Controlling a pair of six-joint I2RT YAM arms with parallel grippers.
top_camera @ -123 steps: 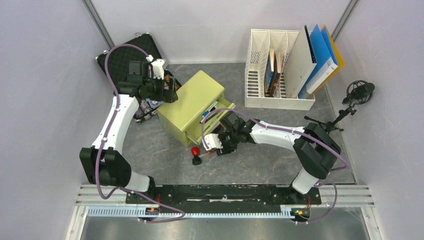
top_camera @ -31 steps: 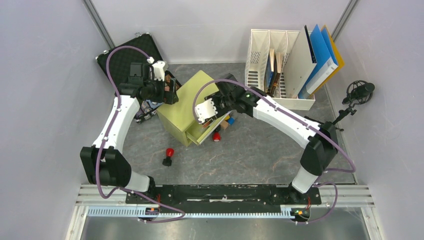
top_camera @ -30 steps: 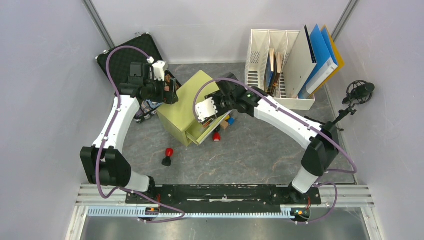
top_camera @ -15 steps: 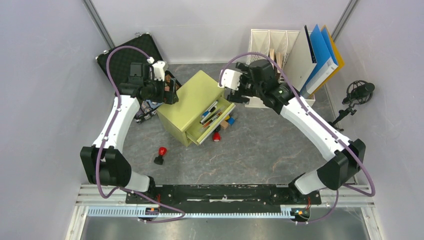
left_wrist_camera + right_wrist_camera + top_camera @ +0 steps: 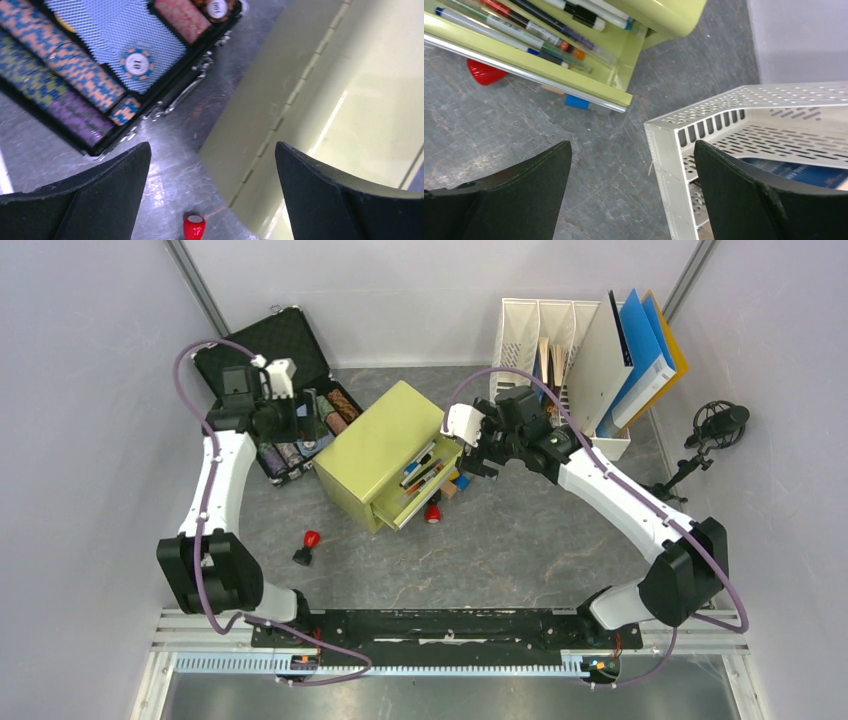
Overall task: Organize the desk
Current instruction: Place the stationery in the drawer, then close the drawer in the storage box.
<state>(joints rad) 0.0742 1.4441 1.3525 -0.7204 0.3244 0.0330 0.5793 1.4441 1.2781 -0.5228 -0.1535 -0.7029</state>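
Observation:
The desk (image 5: pixel 520 540) is a dark grey veined surface. A yellow-green drawer cabinet (image 5: pixel 385 445) stands on it, its drawer (image 5: pixel 430 478) pulled out and holding several pens (image 5: pixel 539 35). My left gripper (image 5: pixel 297 423) hangs open and empty over the gap between the cabinet (image 5: pixel 325 100) and a black case of poker chips (image 5: pixel 100 75). My right gripper (image 5: pixel 478 453) is open and empty above bare desk (image 5: pixel 589 165), between the drawer's corner and the white file organizer (image 5: pixel 734 130). A red stamp (image 5: pixel 308 543) lies on the desk, in the left wrist view just below the left gripper (image 5: pixel 211 150).
A red piece (image 5: pixel 484 71) and a blue block (image 5: pixel 576 101) lie under the drawer front. The organizer (image 5: pixel 555 380) holds books and blue and yellow folders. The chip case (image 5: pixel 290 430) is open at the back left. A microphone on a stand (image 5: pixel 715 430) is at the right.
My right arm rose from the drawer toward the organizer, then came down a little. My left arm swung left, away from the cabinet and over the chip case. The red stamp has slid left.

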